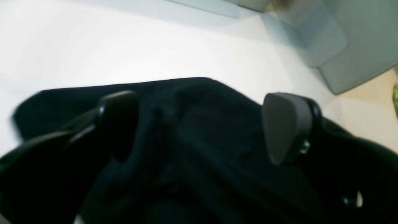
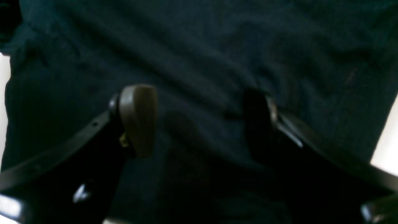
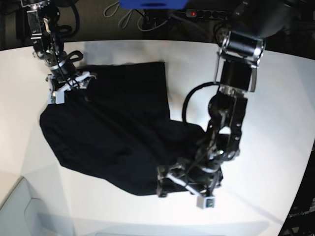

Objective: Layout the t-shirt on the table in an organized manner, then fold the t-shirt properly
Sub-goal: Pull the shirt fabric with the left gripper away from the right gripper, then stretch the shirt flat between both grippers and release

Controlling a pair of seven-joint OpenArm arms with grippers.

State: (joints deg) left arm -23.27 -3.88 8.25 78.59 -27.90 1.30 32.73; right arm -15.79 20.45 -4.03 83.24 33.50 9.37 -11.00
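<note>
The t-shirt [image 3: 115, 130] lies spread but not square across the left and centre of the base view, a dark rumpled sheet with one lobe running up toward the top centre and another trailing to the lower right. It rests on the table [image 3: 275, 98], nowhere lifted that I can see.

The right gripper [image 2: 199, 121] sits at the upper left of the base view, over the shirt's top-left corner; in its wrist view the fingers [image 2: 138, 119] stand apart with only wrinkled cloth beneath the gap — nothing pinched. The left gripper [image 1: 199, 124] is at the lower centre of the base view over the shirt's lower-right edge, its fingers [image 1: 287, 126] likewise spread wide above the fabric, holding nothing.

The likely trouble is a bad pinch. The cloth is soft and already bunched, so fingers closing here could catch two layers, or a ridge of wrinkle in place of the hem, and a pull would then drag the shirt into a tighter heap. Uneven pulls from the two arms would skew it further. Black fabric against black fingers also makes the edge hard to judge in both wrist views.

The table is smooth, white and glossy, with plenty of bare surface to the right. Past its far edge at the top of the base view are dark cables [image 3: 147, 17] and a power strip [image 3: 209, 14]; a pale grey hard-edged object [image 1: 345, 43] shows in the upper right of the left wrist view.
</note>
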